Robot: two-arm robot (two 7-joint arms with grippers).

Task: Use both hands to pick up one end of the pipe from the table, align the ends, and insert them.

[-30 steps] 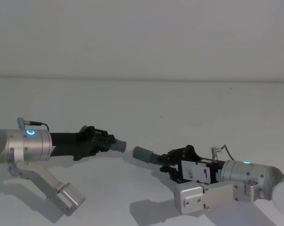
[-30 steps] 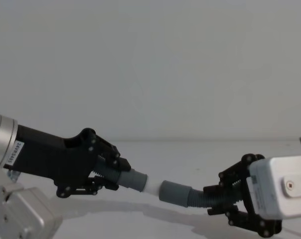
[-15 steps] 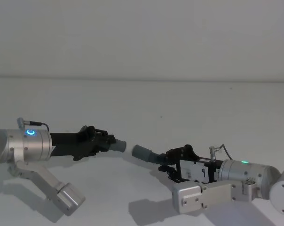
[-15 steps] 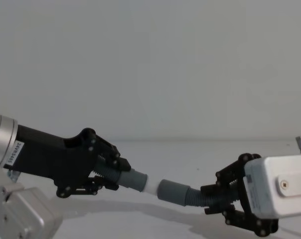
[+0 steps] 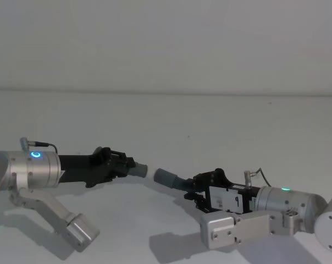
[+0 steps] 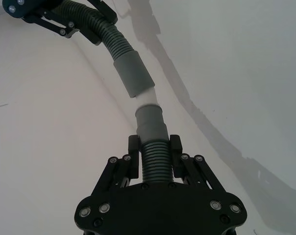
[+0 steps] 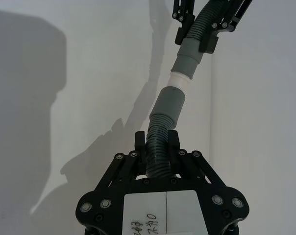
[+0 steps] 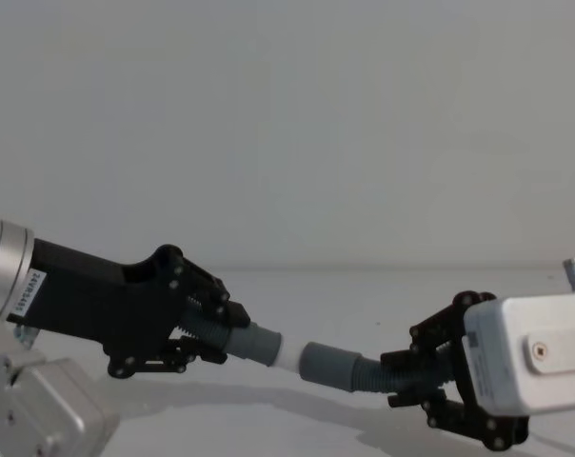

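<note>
Left gripper (image 8: 207, 333), lower left of the chest view, had its fingers clamped on a ribbed grey tube (image 8: 254, 344) with a smooth white tip (image 8: 289, 354). Right gripper (image 8: 416, 373), lower right, clamped a corrugated hose (image 8: 368, 374); its smooth cuff (image 8: 326, 365) met the tip above the white tabletop (image 8: 345, 295). Label text unreadable.

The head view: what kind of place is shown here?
Probably a robot test bench: a plain white table, a bare wall behind, and two end effectors, left and right, each holding a pipe piece.

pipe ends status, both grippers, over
Left gripper shut on white-tipped tube. Right gripper shut on corrugated hose. White tip at the cuff mouth, not seated. Nothing in the way.
</note>
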